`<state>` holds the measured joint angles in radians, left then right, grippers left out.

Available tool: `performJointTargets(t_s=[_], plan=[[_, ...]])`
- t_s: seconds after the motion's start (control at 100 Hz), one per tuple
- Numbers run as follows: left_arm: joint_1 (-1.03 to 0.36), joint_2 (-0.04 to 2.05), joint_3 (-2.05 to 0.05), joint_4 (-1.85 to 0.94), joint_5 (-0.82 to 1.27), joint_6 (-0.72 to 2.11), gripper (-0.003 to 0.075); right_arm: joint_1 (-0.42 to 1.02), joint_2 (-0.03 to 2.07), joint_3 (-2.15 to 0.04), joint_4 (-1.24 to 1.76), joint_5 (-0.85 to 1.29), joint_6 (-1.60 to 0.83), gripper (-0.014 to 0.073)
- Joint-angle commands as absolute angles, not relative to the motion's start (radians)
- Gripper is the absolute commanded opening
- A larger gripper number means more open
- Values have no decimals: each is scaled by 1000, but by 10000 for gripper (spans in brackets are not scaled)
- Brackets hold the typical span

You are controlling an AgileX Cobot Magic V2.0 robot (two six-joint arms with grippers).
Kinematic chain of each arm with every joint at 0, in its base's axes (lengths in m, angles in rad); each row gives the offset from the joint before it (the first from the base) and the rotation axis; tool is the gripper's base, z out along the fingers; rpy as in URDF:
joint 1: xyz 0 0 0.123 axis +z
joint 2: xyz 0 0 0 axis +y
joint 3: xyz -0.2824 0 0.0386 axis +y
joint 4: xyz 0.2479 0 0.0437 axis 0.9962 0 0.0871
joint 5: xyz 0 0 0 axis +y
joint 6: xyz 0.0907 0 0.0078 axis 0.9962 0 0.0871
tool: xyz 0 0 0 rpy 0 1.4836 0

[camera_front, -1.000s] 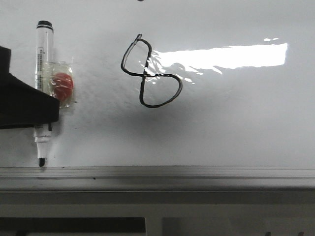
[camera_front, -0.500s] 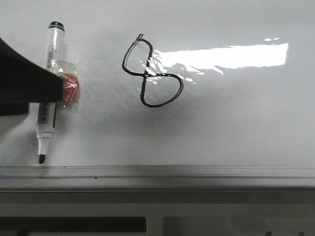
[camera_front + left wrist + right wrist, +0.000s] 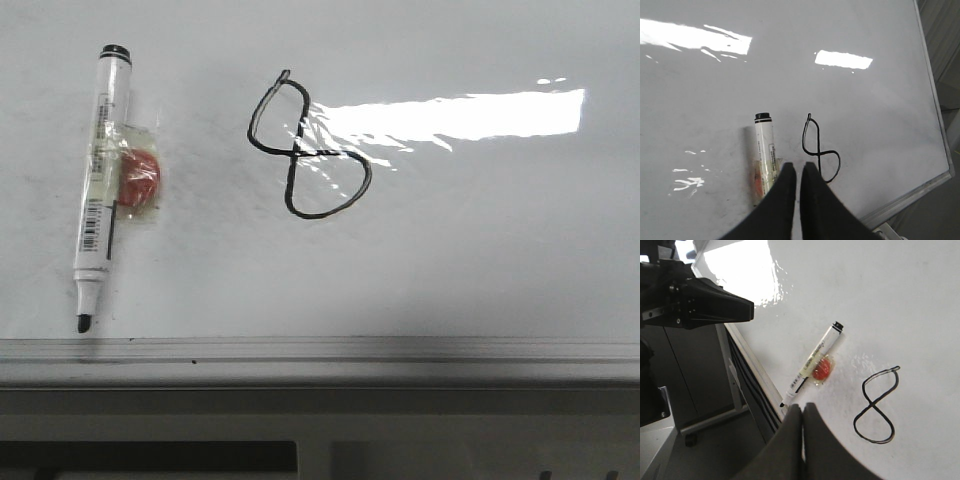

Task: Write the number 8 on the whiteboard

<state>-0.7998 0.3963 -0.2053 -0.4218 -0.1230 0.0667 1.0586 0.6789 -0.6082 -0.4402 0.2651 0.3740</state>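
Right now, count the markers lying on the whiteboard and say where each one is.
1. The marker lies uncapped on the whiteboard, left of the number 8, tip toward the board's near frame edge, with a taped red piece on its barrel. None seems hidden.

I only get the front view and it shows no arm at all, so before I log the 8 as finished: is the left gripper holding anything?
Observer: No. In the left wrist view the left gripper is shut with nothing between its fingers. The marker lies on the whiteboard beside the number 8.
Operator: And the right one?
Observer: The right gripper is shut and empty too.
Operator: Where is the left arm, then?
Observer: The right wrist view shows the left arm near the board's frame edge on the marker's side, not touching the marker.
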Motion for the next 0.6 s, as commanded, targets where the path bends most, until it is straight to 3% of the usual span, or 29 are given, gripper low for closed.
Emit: performJointTargets(t_s=[0.0, 0.32, 0.59], plan=[[-798, 312, -182, -368, -164, 64, -20, 1058, 566, -549, -493, 139, 375, -66], [-798, 114, -89, -297, -117, 64, -20, 1058, 172, -282, -552, 133, 375, -66], [-798, 112, -89, -297, -117, 64, -20, 1058, 71, -220, -552, 138, 375, -66]])
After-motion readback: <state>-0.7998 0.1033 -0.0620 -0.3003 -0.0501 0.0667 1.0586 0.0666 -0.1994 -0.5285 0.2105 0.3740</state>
